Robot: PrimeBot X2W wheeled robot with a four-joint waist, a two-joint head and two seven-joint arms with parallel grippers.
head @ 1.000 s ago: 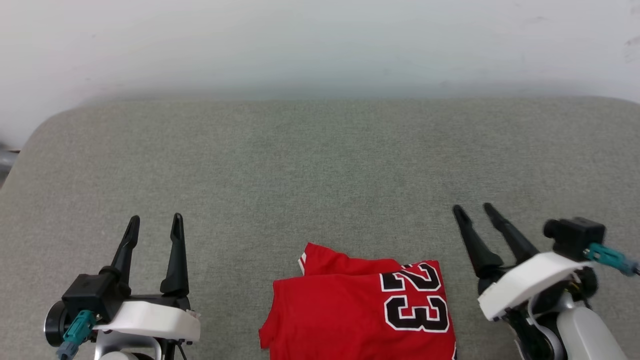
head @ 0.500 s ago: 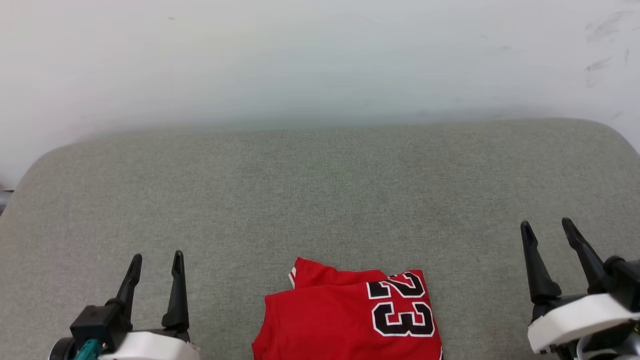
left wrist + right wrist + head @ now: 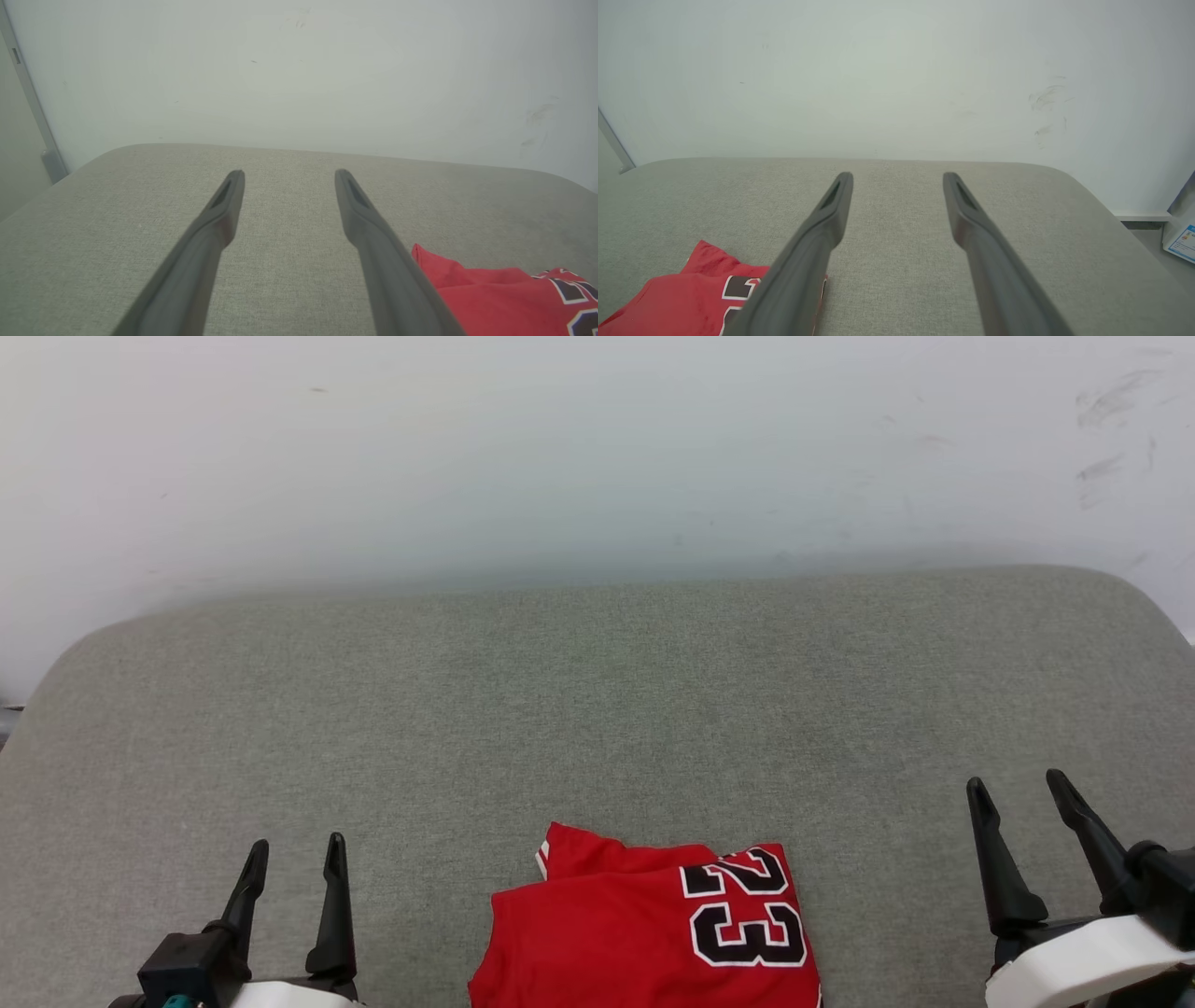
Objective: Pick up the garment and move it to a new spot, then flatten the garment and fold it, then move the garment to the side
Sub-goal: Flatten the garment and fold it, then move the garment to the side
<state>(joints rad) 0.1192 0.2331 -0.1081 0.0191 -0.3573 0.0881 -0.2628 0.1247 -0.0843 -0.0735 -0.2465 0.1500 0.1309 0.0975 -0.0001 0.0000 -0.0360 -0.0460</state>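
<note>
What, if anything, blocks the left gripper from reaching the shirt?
Nothing that shows, so likely yes. The left gripper is open and empty, off to the left of the shirt, with bare grey cushion between them. The shirt lies flat, so pinching an edge may be the harder part.

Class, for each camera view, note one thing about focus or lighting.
Head view: flat, even light, no hard shadows; the number print on the garment is crisp. Left wrist view: the left claw blurs toward the bottom edge. Right wrist view: the right claw blurs likewise, while the wall scuffs are readable.
</note>
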